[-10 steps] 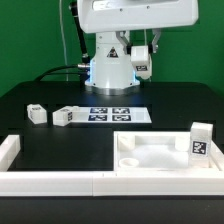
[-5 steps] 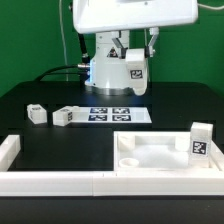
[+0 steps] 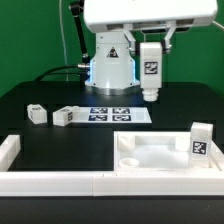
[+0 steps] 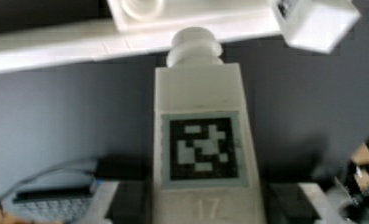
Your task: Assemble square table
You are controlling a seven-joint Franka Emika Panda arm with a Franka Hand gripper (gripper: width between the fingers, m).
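Note:
My gripper (image 3: 150,44) hangs in the air above the table's back right and is shut on a white table leg (image 3: 150,69). The leg points down at a slant, with its tag facing the exterior camera. In the wrist view the leg (image 4: 202,120) fills the middle between my fingers (image 4: 135,200). The white square tabletop (image 3: 160,168) lies at the front right, recess up. Another leg (image 3: 200,141) stands at its right corner. Two more legs (image 3: 37,114) (image 3: 66,116) lie on the black table at the left.
The marker board (image 3: 118,114) lies flat in the middle, just below and left of the held leg. Low white border walls (image 3: 55,182) run along the front and the left (image 3: 9,150). The robot's base (image 3: 108,68) stands behind.
The gripper has carried the leg toward the exterior view's right and turned it so that it points down at a slant. The parts on the table have not moved.

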